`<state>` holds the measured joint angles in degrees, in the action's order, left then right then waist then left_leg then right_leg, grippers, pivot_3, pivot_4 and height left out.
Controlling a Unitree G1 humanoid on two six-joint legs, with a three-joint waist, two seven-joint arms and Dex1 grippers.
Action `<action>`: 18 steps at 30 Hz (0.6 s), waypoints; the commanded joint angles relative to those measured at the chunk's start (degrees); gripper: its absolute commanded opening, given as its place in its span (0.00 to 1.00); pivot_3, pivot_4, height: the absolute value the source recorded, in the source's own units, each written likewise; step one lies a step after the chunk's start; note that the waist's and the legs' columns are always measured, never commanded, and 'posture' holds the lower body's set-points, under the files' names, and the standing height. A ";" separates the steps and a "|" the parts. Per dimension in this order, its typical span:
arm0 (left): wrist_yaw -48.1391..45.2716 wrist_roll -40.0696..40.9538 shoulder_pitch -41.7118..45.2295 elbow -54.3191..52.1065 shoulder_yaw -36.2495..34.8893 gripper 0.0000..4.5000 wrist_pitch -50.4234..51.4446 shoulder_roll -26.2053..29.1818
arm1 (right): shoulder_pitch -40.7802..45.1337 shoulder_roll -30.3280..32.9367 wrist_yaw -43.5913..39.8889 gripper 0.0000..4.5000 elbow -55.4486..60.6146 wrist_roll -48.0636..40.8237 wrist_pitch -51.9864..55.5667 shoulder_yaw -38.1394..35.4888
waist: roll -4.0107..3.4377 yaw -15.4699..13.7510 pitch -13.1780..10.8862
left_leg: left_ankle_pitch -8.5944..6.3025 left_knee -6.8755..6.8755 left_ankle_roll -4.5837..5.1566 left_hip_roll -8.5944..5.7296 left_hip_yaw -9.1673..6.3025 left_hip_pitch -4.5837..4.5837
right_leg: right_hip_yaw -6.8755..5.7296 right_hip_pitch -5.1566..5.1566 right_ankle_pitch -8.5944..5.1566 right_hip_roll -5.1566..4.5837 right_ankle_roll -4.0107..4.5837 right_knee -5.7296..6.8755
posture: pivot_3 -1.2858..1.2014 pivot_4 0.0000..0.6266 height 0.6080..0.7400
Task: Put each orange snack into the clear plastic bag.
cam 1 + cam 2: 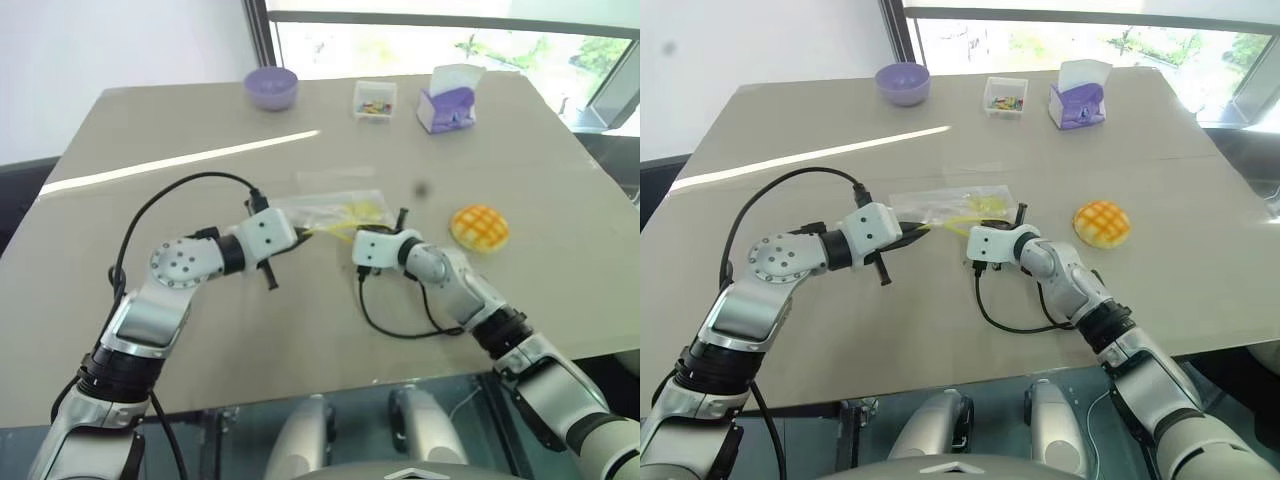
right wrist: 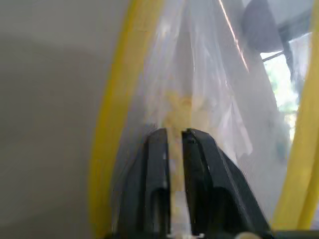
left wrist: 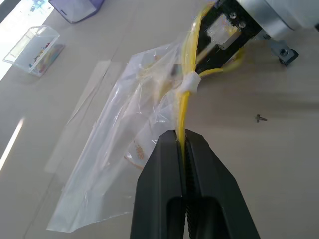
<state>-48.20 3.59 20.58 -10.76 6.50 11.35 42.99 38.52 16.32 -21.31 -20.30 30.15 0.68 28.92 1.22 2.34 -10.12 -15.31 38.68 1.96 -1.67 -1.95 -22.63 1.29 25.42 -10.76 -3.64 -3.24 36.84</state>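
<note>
**Left wrist view: bag pinched at its seal, bun waiting off to the side**

Left wrist view showed the left gripper pressed together on the yellow seal strip of the clear plastic bag, with the strip running up from its fingertips toward the right gripper at the far end of the mouth. In the right wrist view the right gripper's black fingers stood slightly parted with bag film between them; whether they truly gripped the film or merely rested against it could not be told.

The main risk, as I judged it, was the bag's mouth. If the right fingers loosened further, the film could slip free and the mouth would fall flat on the table, leaving nothing to push the bun into. A sharp pull by either arm could also drag the thin strip out of the left pinch, or twist the strip so the opening stayed sealed. The bag was light and slack, so any tug would likely slide the whole thing rather than spread it.

The orange snack lay on the table to the right of the right gripper, near it but apart, and untouched. The bag lay between the two grippers, its body stretching away from them toward the far side of the table. The bun sat clear of the bag, nowhere near its mouth.
</note>
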 commanded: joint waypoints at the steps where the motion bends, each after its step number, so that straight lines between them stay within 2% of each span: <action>1: 0.93 0.47 0.40 -2.13 -2.07 0.00 0.48 -0.29 | 0.11 0.63 -1.25 0.43 0.81 0.06 1.43 -1.37 | 0.00 -0.06 0.00 | 0.00 0.00 0.00 0.00 0.00 0.00 | 0.00 0.00 0.00 0.00 0.00 0.00 | 0.52 0.24 1.00; 3: 1.24 0.10 0.48 -2.11 -1.82 0.00 1.00 -0.42 | 0.16 1.10 -0.84 0.63 1.55 0.91 1.08 -1.43 | 0.00 -0.05 0.00 | 0.00 0.00 0.00 0.00 0.00 0.00 | 0.00 0.00 0.00 0.00 0.00 0.00 | 0.52 0.24 1.00; 4: 1.58 -0.16 0.64 -2.03 -1.72 0.00 1.50 -0.53 | 0.23 1.35 -0.46 0.68 1.96 1.40 0.91 -1.51 | 0.00 -0.04 0.00 | 0.00 0.00 -0.01 0.00 0.00 0.00 | 0.00 0.00 0.00 0.00 0.00 -0.01 | 0.52 0.24 1.00; 5: 1.86 -0.36 0.84 -1.88 -1.63 0.00 1.90 -0.65 | 0.29 1.52 -0.37 0.80 2.26 1.62 0.72 -1.62 | 0.00 -0.03 0.00 | 0.01 0.00 -0.01 0.00 0.00 0.00 | 0.00 0.00 0.00 0.00 0.00 -0.01 | 0.52 0.24 1.00; 6: 2.02 -0.56 1.12 -1.64 -1.49 0.00 2.19 -0.73 | 0.34 1.74 -0.36 0.87 2.62 1.61 0.15 -1.75 | 0.00 -0.02 0.00 | 0.01 0.00 -0.03 0.00 0.00 0.00 | 0.00 0.00 0.00 0.00 0.00 -0.01 | 0.52 0.24 1.00; 16: 3.83 -2.82 3.36 -0.74 -0.44 0.00 5.24 -1.90 | -0.07 3.47 -3.92 0.87 6.13 -0.66 -1.24 -3.29 | 0.00 -0.02 0.00 | 0.01 0.00 -0.01 -0.01 0.01 -0.01 | 0.00 0.00 0.00 0.00 0.00 -0.02 | 0.52 0.24 1.00; 18: 4.30 -3.11 3.70 -1.19 -0.29 0.00 6.20 -2.44 | -0.05 3.33 -3.89 0.75 6.11 -1.27 -1.18 -3.66 | 0.00 -0.02 0.00 | 0.01 0.00 -0.01 -0.01 0.01 -0.02 | 0.00 0.00 0.00 0.00 0.00 -0.02 | 0.52 0.24 1.00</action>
<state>-44.82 1.06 23.01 -10.50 7.15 17.12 40.65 38.62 19.27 -25.13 -15.90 29.63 -0.30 27.00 1.22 2.31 -10.12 -15.30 38.68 1.95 -1.68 -1.94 -22.64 1.29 25.43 -10.76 -3.64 -3.24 36.82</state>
